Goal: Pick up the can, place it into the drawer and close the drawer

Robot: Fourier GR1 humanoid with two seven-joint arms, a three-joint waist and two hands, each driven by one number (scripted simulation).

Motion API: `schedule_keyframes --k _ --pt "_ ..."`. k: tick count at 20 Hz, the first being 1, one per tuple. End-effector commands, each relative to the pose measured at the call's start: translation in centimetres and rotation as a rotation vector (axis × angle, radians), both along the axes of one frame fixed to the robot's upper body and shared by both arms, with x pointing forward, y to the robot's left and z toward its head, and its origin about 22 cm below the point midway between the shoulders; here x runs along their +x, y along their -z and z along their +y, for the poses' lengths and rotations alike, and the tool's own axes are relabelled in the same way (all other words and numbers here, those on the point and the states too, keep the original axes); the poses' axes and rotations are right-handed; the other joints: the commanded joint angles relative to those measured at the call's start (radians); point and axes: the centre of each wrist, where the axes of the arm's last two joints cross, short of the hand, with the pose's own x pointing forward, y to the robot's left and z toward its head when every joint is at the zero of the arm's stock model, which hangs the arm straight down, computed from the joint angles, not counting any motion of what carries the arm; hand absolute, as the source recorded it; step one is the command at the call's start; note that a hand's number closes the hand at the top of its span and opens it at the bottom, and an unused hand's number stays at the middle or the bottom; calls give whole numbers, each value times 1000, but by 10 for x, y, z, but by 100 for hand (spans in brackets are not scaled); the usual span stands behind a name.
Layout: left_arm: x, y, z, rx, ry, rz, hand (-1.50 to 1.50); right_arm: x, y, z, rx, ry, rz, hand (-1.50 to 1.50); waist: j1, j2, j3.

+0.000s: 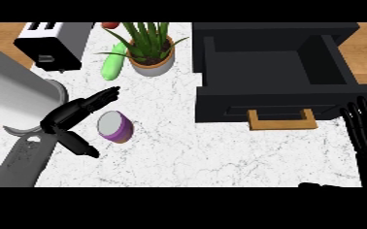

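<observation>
Can (114, 126) first: I see it standing upright on the white counter (179, 145), near the left. It is purple, and its silver round end faces up toward me. It is not in the drawer yet.

My left hand (70, 121) is right beside the can, on its left. The fingers (100, 98) are stretched out above the can, and the thumb (80, 145) sticks out below it. So the hand is spread wide like a big open mouth around the can. I cannot tell if any finger is touching the can. Nothing is squeezed or pinched.

My right hand (356, 123) shows at the right edge, next to the front of the drawer (272, 99). Its fingers point up and look straight and side by side. It holds nothing.

I see the drawer pulled open on the right side of the counter. It is black, with a tan handle (282, 121) at the front. The can is well apart from it.

At the back stands a potted plant (150, 46). A green thing, like a cucumber (113, 63), lies just beside the pot on the left. A toaster (53, 42) sits in the back left corner. A little red thing (109, 24) peeks out at the top, but I cannot tell what it is.
</observation>
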Motion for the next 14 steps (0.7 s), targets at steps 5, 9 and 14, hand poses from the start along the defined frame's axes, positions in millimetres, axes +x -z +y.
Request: schedule_keyframes --k 5,9,14 --pt "-3 28 9 -101 86 30 -150 3 -4 11 -9 9 3 -150 -5 3 -1" --pt "-1 30 17 -100 68 35 -150 -8 -16 5 -5 -27 -11 -150 -10 1 -1" --pt "0 40 19 -89 47 49 -150 7 -11 14 11 0 -34 -150 -15 8 -2"
